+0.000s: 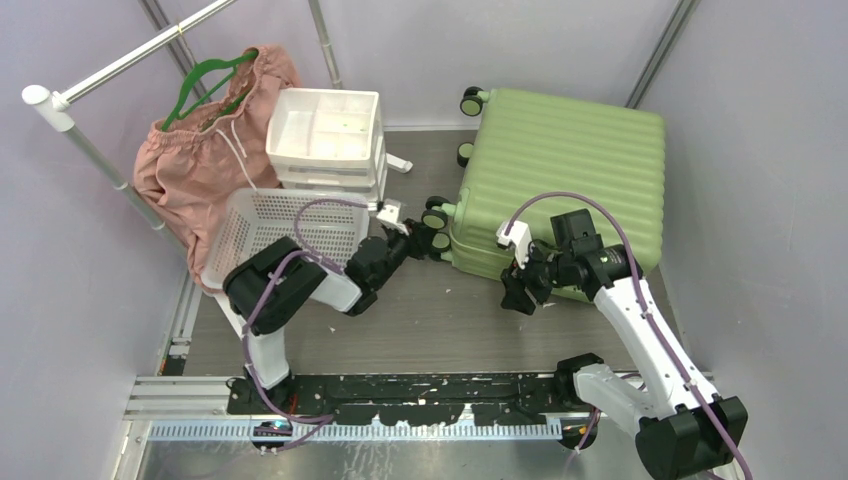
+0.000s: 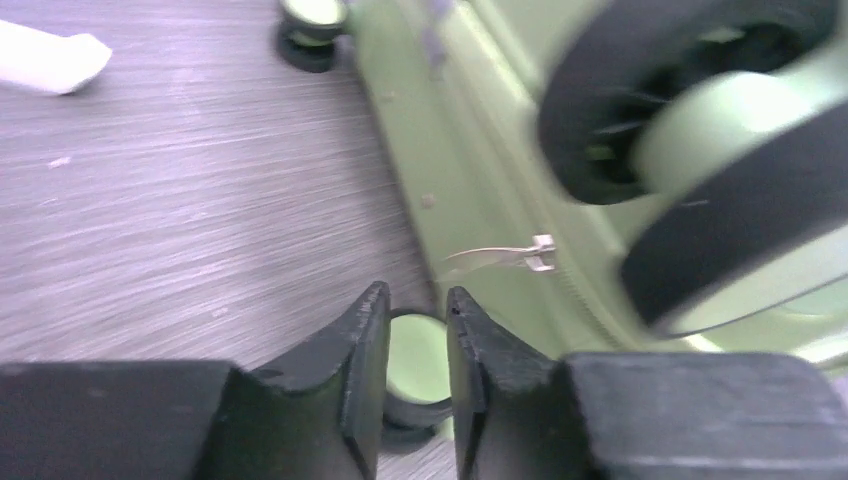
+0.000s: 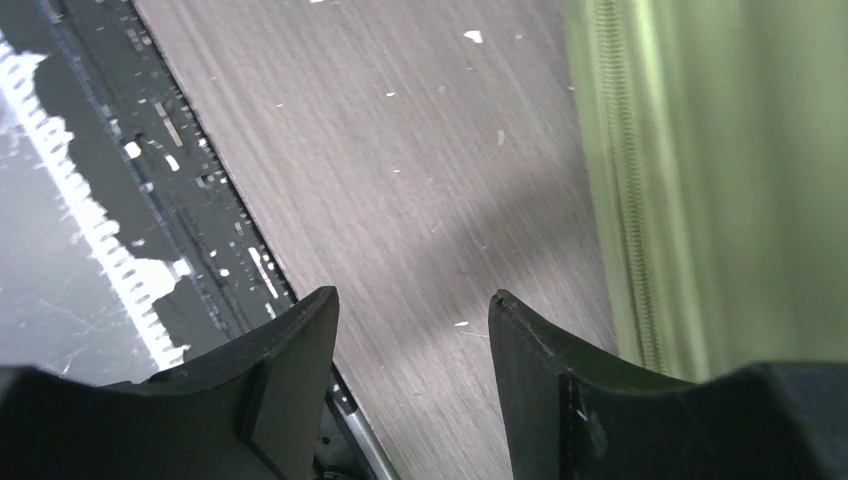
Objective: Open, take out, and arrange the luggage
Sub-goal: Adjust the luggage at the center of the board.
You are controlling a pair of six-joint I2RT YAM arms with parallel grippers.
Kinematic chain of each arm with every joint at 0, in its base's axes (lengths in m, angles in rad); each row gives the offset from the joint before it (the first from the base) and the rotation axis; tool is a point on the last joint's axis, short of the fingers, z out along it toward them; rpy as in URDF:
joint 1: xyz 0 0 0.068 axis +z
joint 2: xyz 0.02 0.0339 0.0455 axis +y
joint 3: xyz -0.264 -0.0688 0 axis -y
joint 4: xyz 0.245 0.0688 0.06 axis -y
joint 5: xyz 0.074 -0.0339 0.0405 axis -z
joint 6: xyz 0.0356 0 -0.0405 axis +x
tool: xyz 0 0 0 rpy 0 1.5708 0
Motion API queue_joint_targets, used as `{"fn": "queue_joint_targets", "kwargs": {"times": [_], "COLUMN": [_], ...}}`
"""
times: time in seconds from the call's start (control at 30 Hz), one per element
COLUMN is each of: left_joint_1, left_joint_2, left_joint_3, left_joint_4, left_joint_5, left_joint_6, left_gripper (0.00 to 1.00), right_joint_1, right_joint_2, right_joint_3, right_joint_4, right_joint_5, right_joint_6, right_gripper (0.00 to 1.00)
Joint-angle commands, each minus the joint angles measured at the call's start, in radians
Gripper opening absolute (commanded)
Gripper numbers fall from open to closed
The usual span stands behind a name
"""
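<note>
From above: the light-green suitcase [image 1: 560, 165] lies flat and shut, contents hidden, right of the white basket [image 1: 265, 225], whose near corner the left arm [image 1: 290, 285] covers. Left wrist, blurred: left gripper [image 2: 418, 320] narrowly parted, gripping nothing, beside a wheel [image 2: 700, 160] and the zipper pull [image 2: 505, 257]. Right wrist: right gripper [image 3: 412, 330] wide, empty, suitcase edge cropped alongside.

Robot test cell in lab, dressed up like home closet corner. Giveaways: plain grey panel walls [image 1: 70, 330] all round, bare metal frame posts [image 1: 324, 45], my two arms [image 1: 640, 320] bolted to black rail [image 1: 440, 390] at near edge of table [image 1: 450, 310]. Homey props: clothes rail [image 1: 140, 50] with green hanger [image 1: 200, 82], pink garment [image 1: 190, 165], white drawer unit [image 1: 335, 172], basket [image 1: 260, 225], luggage [image 1: 570, 165].
</note>
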Motion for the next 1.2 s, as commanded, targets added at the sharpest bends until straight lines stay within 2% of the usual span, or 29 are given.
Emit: {"fn": "queue_joint_targets", "kwargs": {"times": [0.0,0.17,0.27,0.37,0.47,0.57,0.63,0.77,0.93,1.17], "left_joint_1": [0.056,0.056,0.056,0.056,0.056,0.056,0.056,0.055,0.056,0.056], "left_joint_2": [-0.155,-0.339,-0.470,-0.598,-0.705,-0.775,-0.819,-0.895,-0.947,-1.020], "left_joint_3": [-0.119,-0.271,-0.303,-0.286,-0.287,-0.319,-0.339,-0.372,-0.390,-0.443], "left_joint_4": [-0.047,-0.175,-0.349,-0.588,-0.711,-0.731,-0.740,-0.756,-0.792,-0.790], "left_joint_5": [-0.122,-0.005,0.084,0.151,0.188,0.194,0.192,0.194,0.226,0.231], "left_joint_6": [-0.142,-0.203,-0.225,-0.241,-0.247,-0.258,-0.259,-0.259,-0.265,-0.295], "left_gripper": [0.35,0.50,0.57,0.62,0.67,0.70,0.72,0.72,0.72,0.72], "right_joint_1": [0.005,0.011,0.046,0.132,0.231,0.299,0.328,0.366,0.378,0.380], "right_joint_2": [-0.045,-0.008,0.063,0.159,0.283,0.438,0.535,0.698,0.843,0.938], "right_joint_3": [0.069,0.275,0.437,0.607,0.763,0.922,1.024,1.176,1.254,1.250], "right_joint_4": [-0.119,-0.335,-0.411,-0.415,-0.361,-0.341,-0.338,-0.307,-0.282,-0.263], "right_joint_5": [-0.165,-0.230,-0.228,-0.156,-0.023,0.106,0.162,0.248,0.312,0.354], "right_joint_6": [-0.116,-0.267,-0.289,-0.244,-0.159,-0.108,-0.085,-0.067,-0.066,-0.078], "right_gripper": [0.63,0.76,0.82,0.86,0.91,0.93,0.99,1.00,1.00,1.00]}}
